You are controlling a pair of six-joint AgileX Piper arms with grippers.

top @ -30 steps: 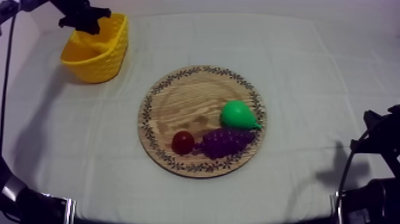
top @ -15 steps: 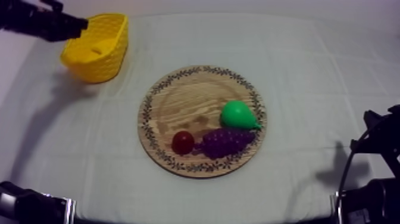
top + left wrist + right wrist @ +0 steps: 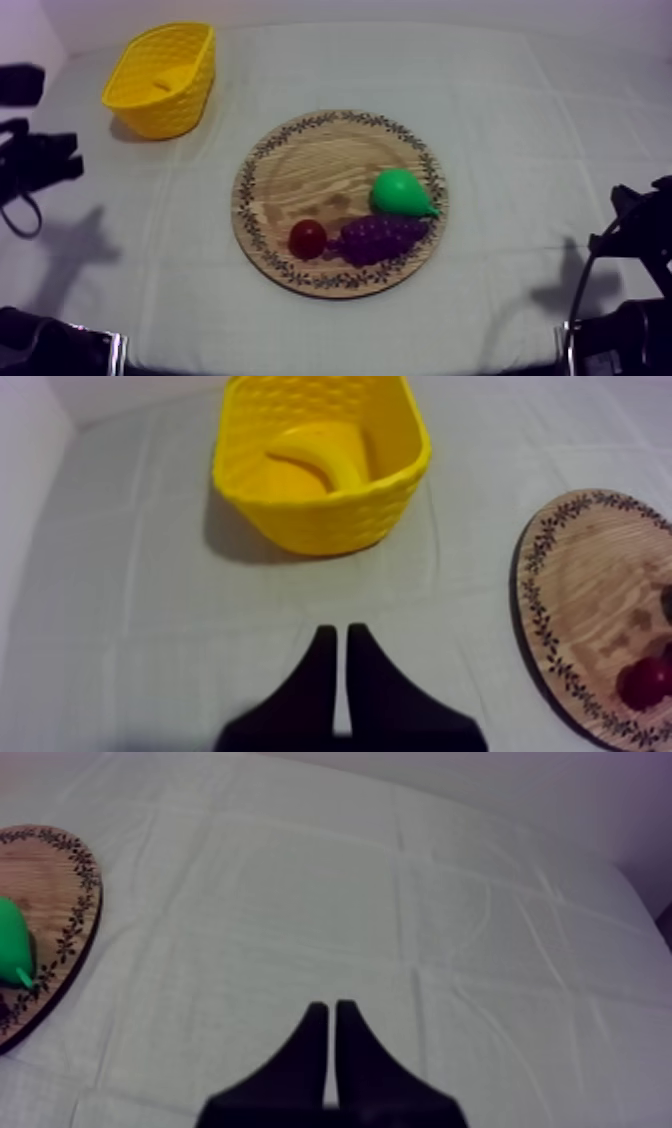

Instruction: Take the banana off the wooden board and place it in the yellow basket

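curved yellow toy banana point(image 3: 318, 458) lies in woven yellow basket point(image 3: 330, 526); left gripper point(image 3: 338, 634), right gripper point(image 3: 330, 1010) pinched together, empty; likely just park clear.

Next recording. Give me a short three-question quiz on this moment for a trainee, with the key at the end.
1. True or false: the banana lies inside the yellow basket.
2. Which fruit lie on the wooden board? A: pear, grapes and small red fruit. B: pear and banana only. C: grapes only.
3. Fill in: the fingers of the left gripper and the right gripper are ___ on nothing.
Key: 1 true; 2 A; 3 shut.
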